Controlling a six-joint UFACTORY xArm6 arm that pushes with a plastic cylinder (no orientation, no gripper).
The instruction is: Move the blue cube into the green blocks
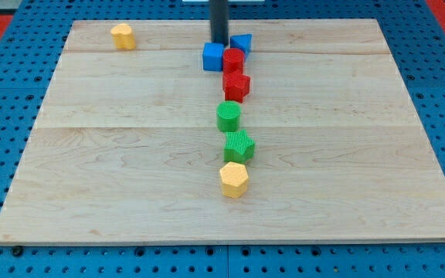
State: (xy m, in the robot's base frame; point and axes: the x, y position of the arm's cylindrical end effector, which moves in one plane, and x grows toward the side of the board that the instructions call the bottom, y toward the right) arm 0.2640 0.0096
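You have eight small blocks on the pale wooden desk (130, 154): two blue, two red, two green and two yellow.

The blue ones sit near the view's top centre: the blue cube (213, 56), and just to its right and slightly further up a second blue block (242, 42), whose shape you cannot fully read because it is partly hidden. The red cylinder (233, 61) touches the blue cube's right side, and the red angular block (236, 86) sits directly below that cylinder.

Further down the same line you find the green cylinder (229, 116), then the green angular block (239, 146) just below it. The yellow hexagonal block (234, 179) touches the lower edge of that green block. The other yellow block (123, 36), heart-shaped, stands alone at the view's top left, well apart from everything else.

There is no gripper on this arm, so nothing opens, closes or holds. The dark rod comes down from the view's top, and my tip (219, 43) sits just above the blue cube, at or against its far edge, between the two blue blocks. The two red blocks lie between the blue cube and the green pair.
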